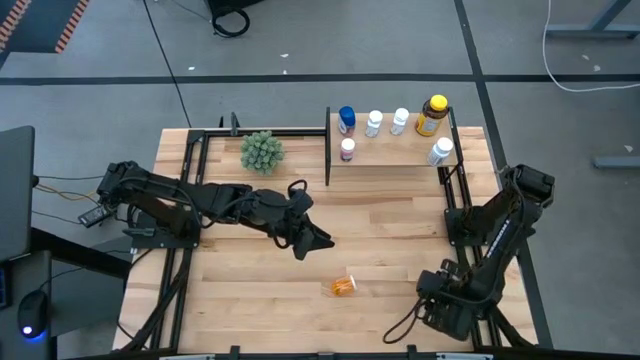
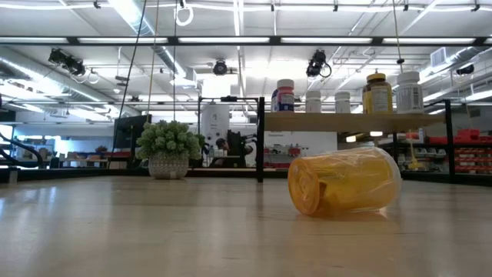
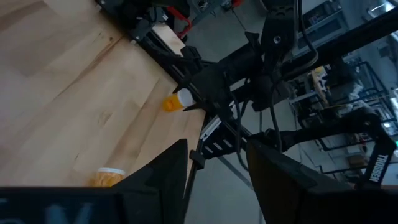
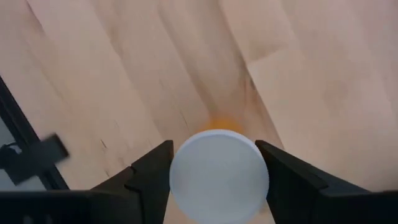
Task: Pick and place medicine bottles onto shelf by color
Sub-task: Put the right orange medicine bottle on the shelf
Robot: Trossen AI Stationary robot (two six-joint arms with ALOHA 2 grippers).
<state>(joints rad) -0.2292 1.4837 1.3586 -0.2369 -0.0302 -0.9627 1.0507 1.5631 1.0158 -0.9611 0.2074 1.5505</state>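
1. The right gripper (image 4: 219, 171) stands low at the table's near right corner, its fingers (image 4: 152, 171) either side of a white-capped orange bottle (image 4: 219, 177); they are close against the cap, but whether they press it cannot be told. Only the cap and a sliver of orange behind it show, the cap facing the wrist camera. In the high view this bottle is hidden under the arm.
2. The left gripper (image 3: 214, 165) hovers over the table's middle with its fingers apart and nothing between them.
3. A second orange bottle (image 1: 343, 286) lies on its side on the table (image 1: 250, 290), ahead of the left gripper, its long axis running roughly left-right. No label can be read on it.
4. On the shelf (image 1: 390, 152) six bottles stand upright: blue (image 1: 346, 119), three white (image 1: 374, 123), a purple-labelled one (image 1: 347, 149) and the yellow-capped amber one (image 1: 432, 115). Their labels are too small to read.
5. A green plant (image 1: 261, 151) sits left of the shelf.
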